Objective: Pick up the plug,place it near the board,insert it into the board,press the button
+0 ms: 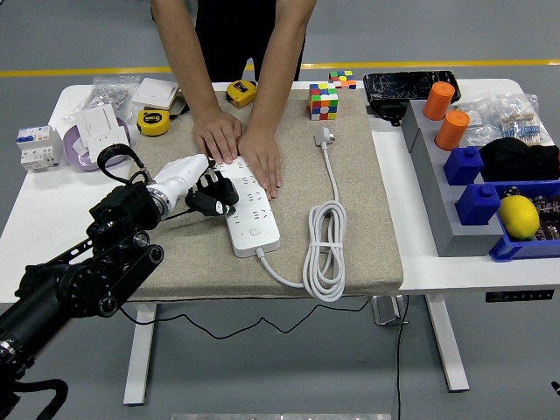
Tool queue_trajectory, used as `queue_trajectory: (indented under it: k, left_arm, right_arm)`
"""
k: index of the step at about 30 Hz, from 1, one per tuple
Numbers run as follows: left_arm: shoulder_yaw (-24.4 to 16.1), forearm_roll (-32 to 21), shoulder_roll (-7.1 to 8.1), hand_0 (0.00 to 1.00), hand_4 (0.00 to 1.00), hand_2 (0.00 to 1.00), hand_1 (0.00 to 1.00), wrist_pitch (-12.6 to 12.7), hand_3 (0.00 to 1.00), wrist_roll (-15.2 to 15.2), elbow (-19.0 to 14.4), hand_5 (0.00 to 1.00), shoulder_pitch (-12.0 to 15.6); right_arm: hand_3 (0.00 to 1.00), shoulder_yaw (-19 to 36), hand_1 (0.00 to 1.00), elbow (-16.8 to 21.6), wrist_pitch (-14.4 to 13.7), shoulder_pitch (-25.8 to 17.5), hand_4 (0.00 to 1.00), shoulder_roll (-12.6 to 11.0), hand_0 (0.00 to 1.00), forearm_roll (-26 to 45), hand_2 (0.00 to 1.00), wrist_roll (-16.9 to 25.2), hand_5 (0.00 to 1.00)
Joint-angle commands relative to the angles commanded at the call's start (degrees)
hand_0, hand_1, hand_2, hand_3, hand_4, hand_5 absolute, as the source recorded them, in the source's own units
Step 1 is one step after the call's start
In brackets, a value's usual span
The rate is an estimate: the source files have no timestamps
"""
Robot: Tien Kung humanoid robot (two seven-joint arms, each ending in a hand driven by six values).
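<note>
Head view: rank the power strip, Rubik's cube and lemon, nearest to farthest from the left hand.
From the left hand, which grips the black plug:
1. Power strip, right beside it on the mat.
2. Rubik's cube, far edge of the mat.
3. Lemon, blue bin, far right.
</note>
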Motion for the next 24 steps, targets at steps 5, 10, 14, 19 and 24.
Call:
queue_trajectory:
  k: [5, 10, 14, 19, 24]
  left_arm:
    - [-0.08, -0.04, 0.07, 0.271, 0.705, 0.242, 0.268, 0.22, 0.293, -0.04, -0.39, 0.222, 0.05]
    - [-0.91, 0.36, 0.92, 0.271, 0.705, 0.242, 0.268, -0.18, 0.293, 0.37, -2.66, 0.222, 0.53]
    - [-2.31, 0.93, 2.51, 0.273, 0.707, 0.241, 0.267, -0.54, 0.292, 0.91, -6.53, 0.228, 1.68]
    - [-3.75, 1.33, 5.05, 0.275, 0.708, 0.245, 0.273, 0.06, 0.295, 0.84, -10.73, 0.23, 3.64]
    - [-5.5, 1.67, 5.44, 0.292, 0.727, 0.28, 0.322, 2.14, 0.339, -0.64, -7.8, 0.267, 4.69]
  right_arm:
    - [0.787, 0.06, 0.838, 0.0, -0.02, 0.01, 0.998, -0.02, 0.998, 0.03, 0.752, -0.03, 0.857]
    - [0.787, 0.08, 0.838, 0.0, -0.06, 0.09, 0.998, 0.04, 0.998, 0.22, 0.752, -0.05, 0.857]
    - [0.787, 0.04, 0.838, 0.0, -0.08, 0.06, 0.998, 0.1, 0.998, 0.49, 0.752, -0.03, 0.858]
    - [0.787, 0.11, 0.836, 0.0, -0.14, -0.13, 0.998, 0.15, 0.998, 0.76, 0.752, -0.06, 0.86]
    - [0.787, -0.04, 0.835, 0.0, -0.07, -0.16, 0.998, 0.31, 0.998, 0.94, 0.752, 0.02, 0.861]
